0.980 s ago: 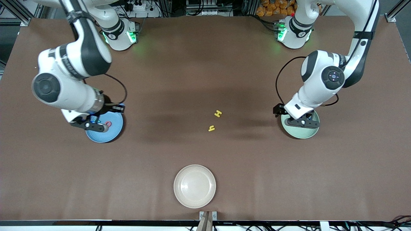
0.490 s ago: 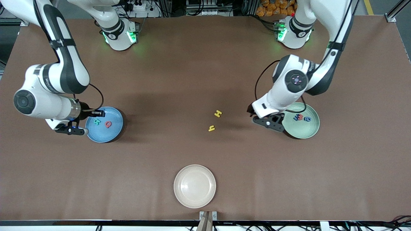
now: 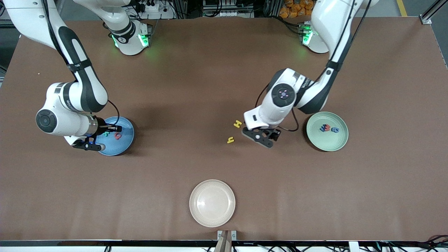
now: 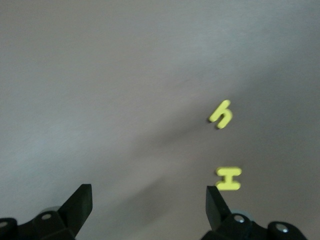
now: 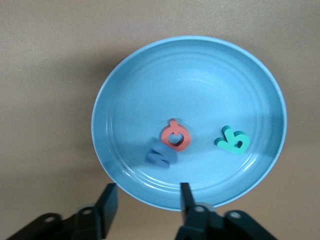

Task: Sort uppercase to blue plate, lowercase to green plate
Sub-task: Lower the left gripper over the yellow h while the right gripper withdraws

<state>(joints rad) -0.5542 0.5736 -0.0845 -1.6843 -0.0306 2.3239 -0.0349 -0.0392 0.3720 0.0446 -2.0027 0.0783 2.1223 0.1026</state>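
Brown table (image 3: 210, 87), yellow H (image 3: 237, 123)

So my left gripper (image 3: 260, 137) hangs mid-frame over bare table (image 3: 196, 87), just beside the yellow H (image 3: 238, 123) and the yellow h (image 3: 230, 140), which sits a bit lower in frame. The green plate (image 3: 327, 143) at frame right has a red and two blue letters (image 3: 328, 128). My right gripper (image 3: 91, 144) is over the edge of the blue plate (image 3: 122, 147) at frame left. A cream plate (image 3: 212, 218) sits bottom center.
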